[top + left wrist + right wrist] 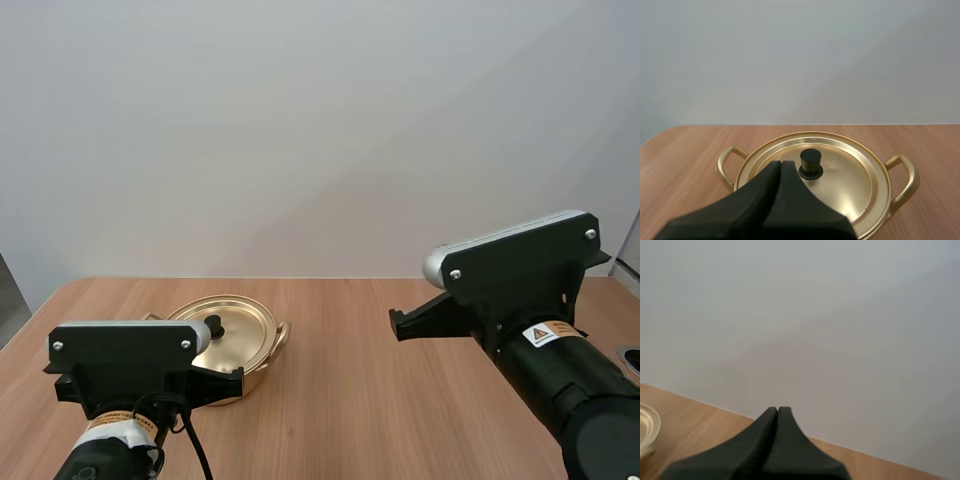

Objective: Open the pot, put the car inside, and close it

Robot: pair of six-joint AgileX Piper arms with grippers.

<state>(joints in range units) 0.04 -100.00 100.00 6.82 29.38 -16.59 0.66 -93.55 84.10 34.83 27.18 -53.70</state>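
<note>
Stretching from side to side, the wooden table point(360, 400) is the biggest thing, brown and smooth. Next come the two black arms. The right arm point(580, 400) reaches in from the near right and is held up above the table. The left arm point(105, 455) comes in from the near left, lower down, close to the pot.

The pot point(255, 380) sits on the left half of the table, just past the left arm. It is round, shiny and gold. Its lid point(245, 320) is on and lies flat on the rim, so the pot is closed.

The left gripper point(780, 164) has its two fingers pressed together like one dark wedge, with nothing in them. Its tip hangs over the near side of the lid, just beside the knob and a little to the knob's left. I cannot tell if it touches the lid. The right gripper point(777, 410) also has its fingers together, with nothing in them. It is up over the right half of the table, well apart from the pot, which lies off to its left.

The pot has two looped gold handles point(914, 177), one on the left and one on the right. Smallest is the black knob point(811, 164), standing upright in the middle of the lid.
</note>
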